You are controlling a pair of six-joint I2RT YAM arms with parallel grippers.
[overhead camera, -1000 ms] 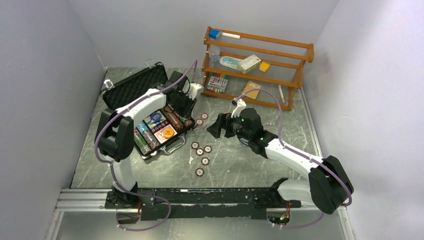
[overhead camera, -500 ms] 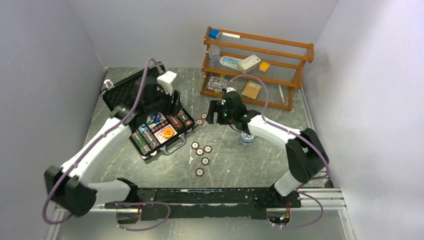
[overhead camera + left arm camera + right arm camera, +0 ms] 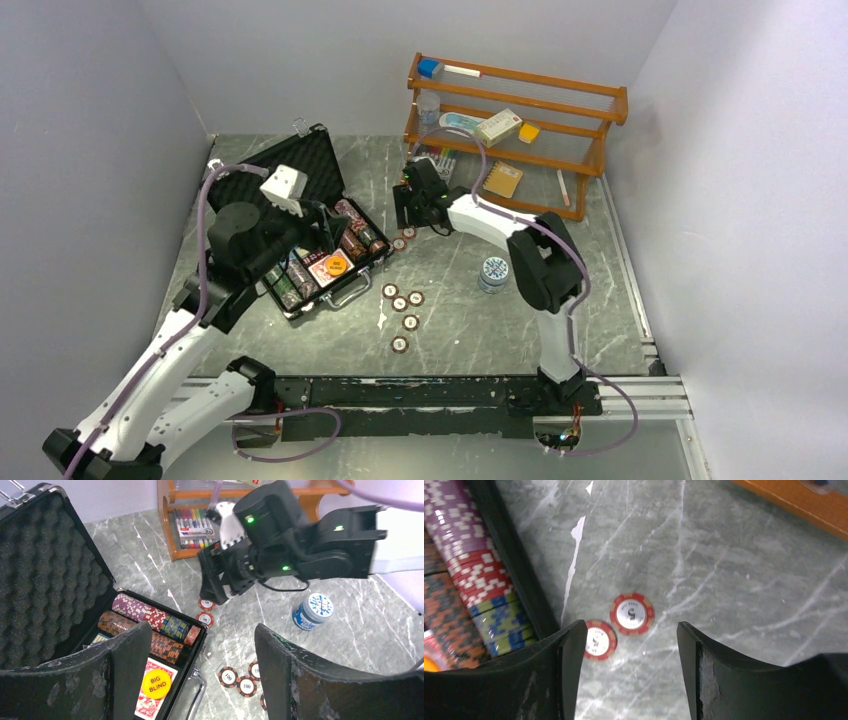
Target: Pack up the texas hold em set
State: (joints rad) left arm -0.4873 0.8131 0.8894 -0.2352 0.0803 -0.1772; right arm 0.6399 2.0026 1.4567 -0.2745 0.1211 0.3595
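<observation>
Grey veined tabletop [image 3: 480,335], pale walls, wooden shelf [image 3: 520,80] at the back.

Case [image 3: 305,160] lies open at left, foam lid propped up behind the tray. Tray holds rows of chips [image 3: 150,619] on edge. The card deck [image 3: 147,707] lies in front of them with the orange disc [image 3: 156,683] on top. Bulk of the set judged packed.

Still outside the case:
- two red chips [image 3: 632,614], flat on the table just beside the case's right wall
- five more chips [image 3: 403,305], loosely grouped in front, to the right of the handle
- blue-white tub [image 3: 493,273], standing further right, well apart from the case

Right gripper [image 3: 629,630] hovers low over the two red chips. Its jaws are apart. One chip lies in the gap and the other is partly hidden by a finger. Nothing gripped.

Left gripper [image 3: 202,630] hangs above the near side of the case, jaws wide, empty.

Judgement: well along, not finished. Left to do: gather the seven loose chips, seat them in the tray, lower the lid, fasten it. Whether the tray has free slots for them cannot be told from these views.
</observation>
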